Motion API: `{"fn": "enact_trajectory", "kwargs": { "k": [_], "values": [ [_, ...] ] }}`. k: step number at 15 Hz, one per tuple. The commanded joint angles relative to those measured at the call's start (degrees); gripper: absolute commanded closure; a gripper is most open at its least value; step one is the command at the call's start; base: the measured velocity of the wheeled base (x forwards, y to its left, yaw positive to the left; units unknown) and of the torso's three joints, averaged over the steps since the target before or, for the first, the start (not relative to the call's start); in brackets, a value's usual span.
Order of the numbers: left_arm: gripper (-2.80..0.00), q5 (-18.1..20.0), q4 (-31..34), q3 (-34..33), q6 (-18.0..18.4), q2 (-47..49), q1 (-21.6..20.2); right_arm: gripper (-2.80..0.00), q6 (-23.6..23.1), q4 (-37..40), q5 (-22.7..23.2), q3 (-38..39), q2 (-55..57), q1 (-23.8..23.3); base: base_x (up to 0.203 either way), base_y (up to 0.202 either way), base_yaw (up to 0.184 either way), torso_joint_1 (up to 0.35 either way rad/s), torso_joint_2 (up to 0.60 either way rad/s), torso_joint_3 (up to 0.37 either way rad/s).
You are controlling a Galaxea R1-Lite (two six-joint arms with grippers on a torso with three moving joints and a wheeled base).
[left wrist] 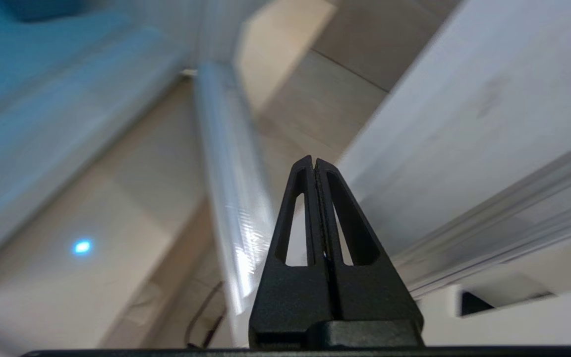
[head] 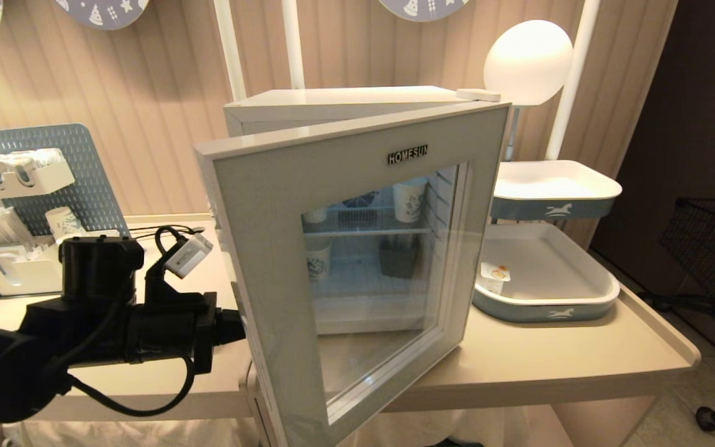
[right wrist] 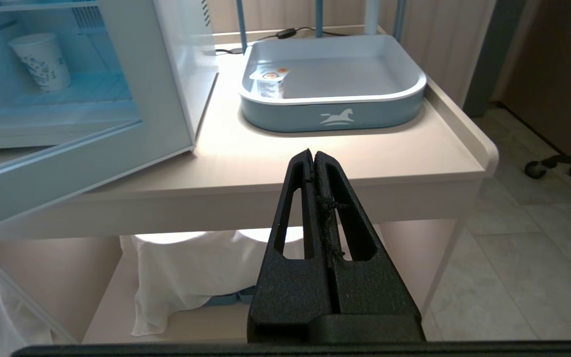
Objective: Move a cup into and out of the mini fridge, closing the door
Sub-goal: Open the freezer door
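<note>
The mini fridge (head: 332,99) stands mid-table with its door (head: 270,205) swung about halfway open, the grey frame and glass facing me. Through the glass a small squat white shape (head: 315,215) sits on the upper shelf; whether it is the cup I cannot tell. My left arm (head: 146,323) reaches level from the left to the door's free edge, and its fingertips are hidden behind that edge. In the left wrist view the left gripper (left wrist: 314,161) is shut on nothing, close to blurred white fridge surfaces. The right gripper (right wrist: 314,153) is held level, shut and empty, in front of the table's front edge.
Tall paper cups (head: 408,200) and a dark holder (head: 398,256) stand inside the fridge. To its right a blue-white tray (head: 550,307) holds a tub with an orange-marked lid (head: 494,276). A pegboard rack (head: 22,180) stands at the left, a black wire cart (head: 714,248) at the right.
</note>
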State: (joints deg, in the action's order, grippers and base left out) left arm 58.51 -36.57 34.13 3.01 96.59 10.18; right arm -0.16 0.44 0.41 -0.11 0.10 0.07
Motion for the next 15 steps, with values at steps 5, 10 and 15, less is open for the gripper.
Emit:
{"fn": "enact_trajectory", "kwargs": {
  "k": [5, 10, 15],
  "values": [
    [0.00, -1.09, -0.61, 0.06, -3.08, -2.34, 14.46, 0.00, -0.02, 0.00, 0.02, -0.07, 0.08, 0.01, 0.000, 0.000, 0.000, 0.000, 0.00, 0.000],
    [0.00, -1.87, -0.57, 1.63, -3.27, -1.02, 24.57, 0.00, -0.11, 0.00, 0.02, -0.07, 0.08, 0.01, 0.000, 0.000, 0.000, 0.000, 0.00, 0.000],
    [0.00, -8.32, -0.73, 5.01, -3.16, 2.21, 37.46, 0.00, -0.11, 0.00, 0.02, -0.07, 0.08, 0.01, 0.000, 0.000, 0.000, 0.000, 0.00, 0.000]
  ]
}}
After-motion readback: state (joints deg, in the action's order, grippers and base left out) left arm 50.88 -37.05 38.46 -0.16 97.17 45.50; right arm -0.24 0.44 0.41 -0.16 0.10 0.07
